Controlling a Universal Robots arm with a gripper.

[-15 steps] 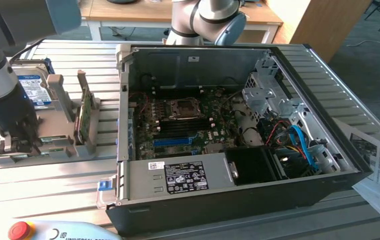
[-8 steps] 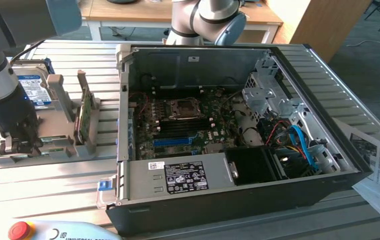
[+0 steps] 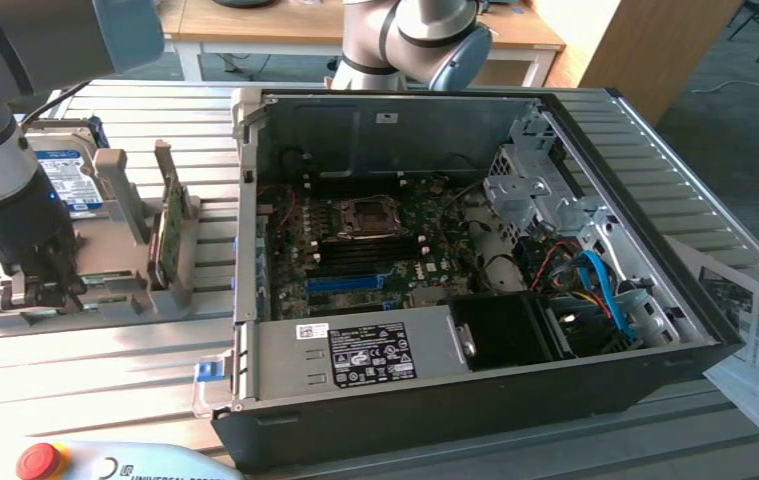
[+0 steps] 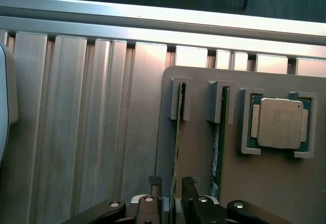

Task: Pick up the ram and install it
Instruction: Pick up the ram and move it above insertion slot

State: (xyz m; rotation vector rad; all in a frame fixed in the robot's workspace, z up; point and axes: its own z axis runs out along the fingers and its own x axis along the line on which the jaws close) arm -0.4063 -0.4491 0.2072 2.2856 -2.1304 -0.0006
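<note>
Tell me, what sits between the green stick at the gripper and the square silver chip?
In the wrist view, a second green stick stands between the ram and the chip.

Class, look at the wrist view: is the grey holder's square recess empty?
No, a silver-capped processor lies in that recess of the grey holder.

teach pendant [image 3: 126, 466]: "UNIVERSAL ROBO…", cut off | power supply label [image 3: 372, 355]: print too small to read

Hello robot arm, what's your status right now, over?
Gripper open, straddling the ram. Ram upright in its gray holder, not yet lifted. Second green stick in the next slot, untouched.
</note>
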